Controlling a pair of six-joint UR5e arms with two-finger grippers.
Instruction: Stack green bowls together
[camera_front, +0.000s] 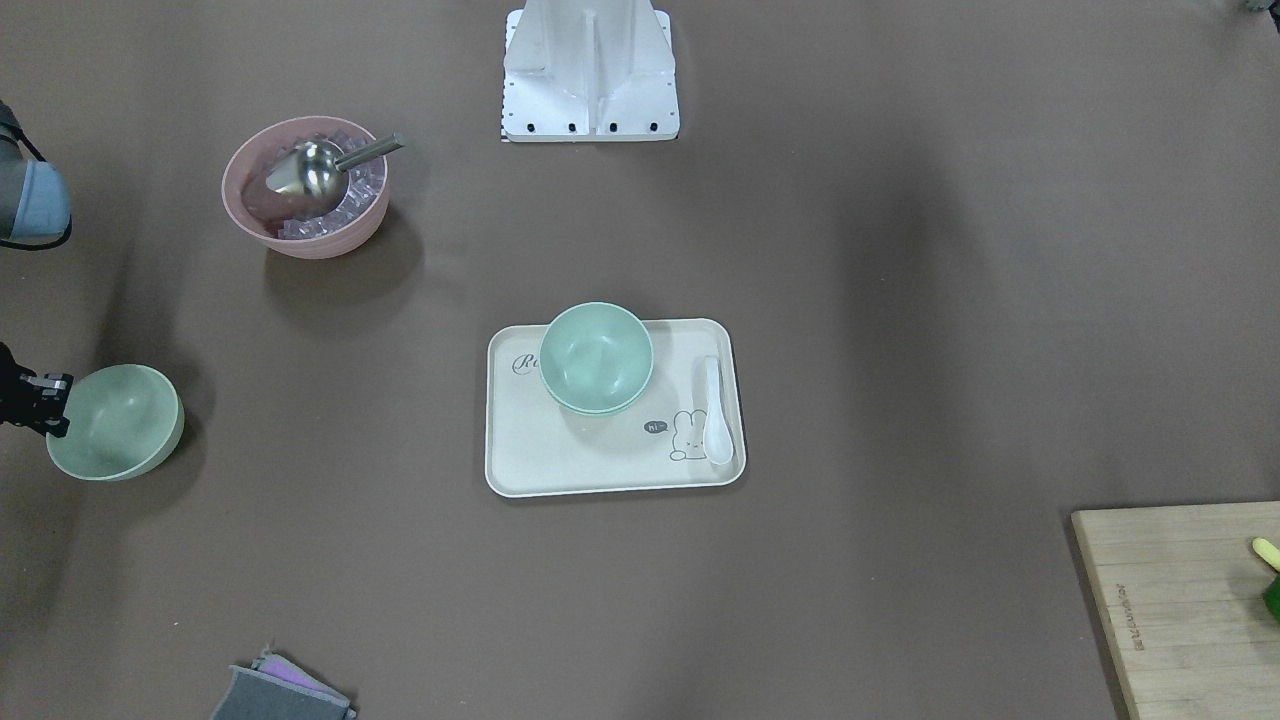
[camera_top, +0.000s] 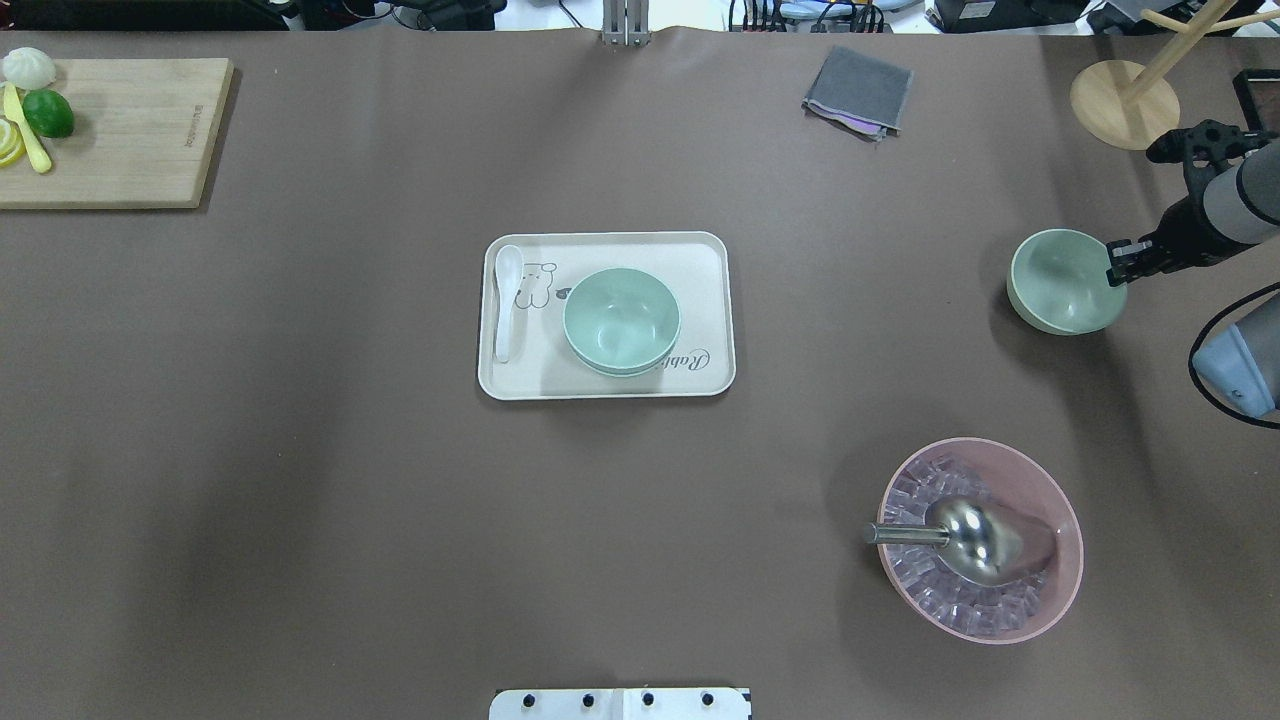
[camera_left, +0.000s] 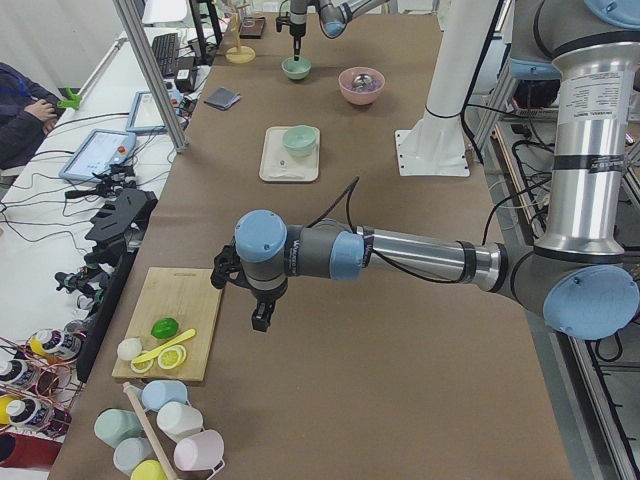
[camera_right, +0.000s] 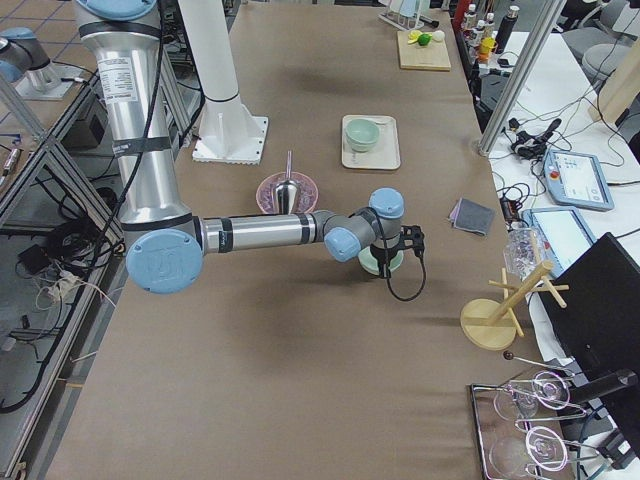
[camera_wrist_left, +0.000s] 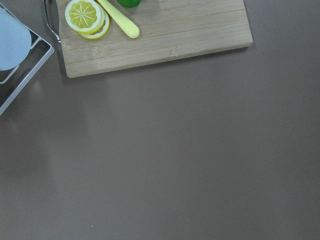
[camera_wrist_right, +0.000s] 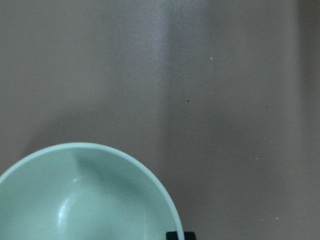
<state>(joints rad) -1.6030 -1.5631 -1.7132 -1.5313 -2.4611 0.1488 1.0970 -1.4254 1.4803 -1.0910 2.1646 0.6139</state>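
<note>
Firstly, from the front camera we see the right gripper (camera_front: 58, 405) at the left edge of the picture. Its jaws are drawn narrow across the rim of the lone bowl (camera_front: 118, 425), pinching it. The frame cuts off most of the gripper. The lone bowl stands upright, mouth up, and being round has no long axis. It is well apart from the stack (camera_front: 596, 355), two bowls nested mouth up on the tray (camera_front: 560, 462) at mid-table, beside a white spoon (camera_front: 714, 410). The pink bowl (camera_front: 300, 238) with its scoop (camera_front: 315, 170) sits nearer the robot, apart from both.

From overhead, the right gripper (camera_top: 1120, 263) meets the right side of the lone bowl (camera_top: 1060, 282). Its body covers the fingertips, so the gap is hard to read here. The stack's lower bowl shows only as a thin crescent.

From the left end, the left gripper (camera_left: 260, 318) hangs pointing down over bare table near the board (camera_left: 180, 305), touching nothing. We cannot tell whether it is open or closed. Far off, the right gripper (camera_left: 297, 45) points straight down at the lone bowl, too small to judge.

From the right end, the right wrist hides most of the lone bowl (camera_right: 372, 266).

The left wrist camera shows table, the board's edge and lemon slices (camera_wrist_left: 84, 16).

The right wrist camera has the lone bowl (camera_wrist_right: 85, 200) cut off at lower left. A sliver of black fingertip (camera_wrist_right: 181, 236) sits right on its rim.
</note>
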